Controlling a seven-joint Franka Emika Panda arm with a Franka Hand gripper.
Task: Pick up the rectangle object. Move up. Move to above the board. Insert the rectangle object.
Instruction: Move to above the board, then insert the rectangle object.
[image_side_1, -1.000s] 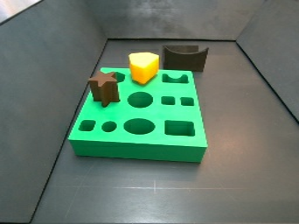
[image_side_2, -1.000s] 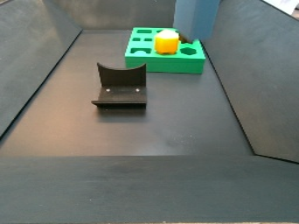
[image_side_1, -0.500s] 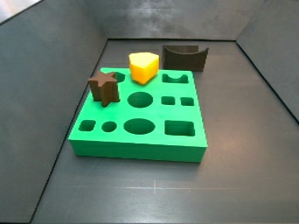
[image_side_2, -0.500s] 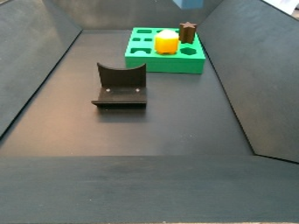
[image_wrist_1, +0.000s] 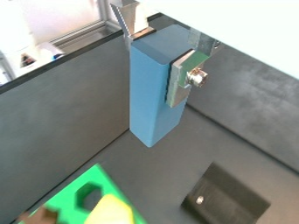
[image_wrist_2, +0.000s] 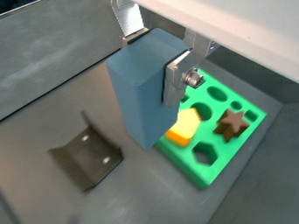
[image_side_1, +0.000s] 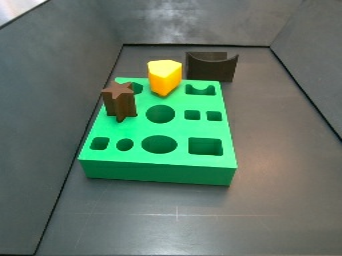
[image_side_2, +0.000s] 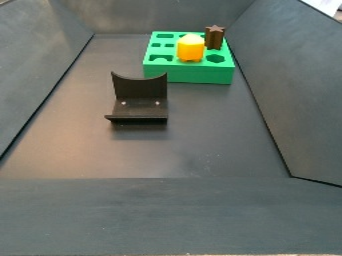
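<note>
My gripper is shut on the rectangle object, a tall blue-grey block that hangs upright between the silver fingers. It shows the same way in both wrist views, with the gripper on the block. It is held high above the floor. The green board with its cut-out holes lies below and to one side. The board also shows in both side views. Gripper and block are out of both side views.
A yellow block and a brown star block stand on the board. The dark fixture stands on the floor beside the board. Grey walls enclose the floor.
The blue-grey block, seen at a side view's top edge over the board one second ago, has moved out of that view. The star block behind it now shows.
</note>
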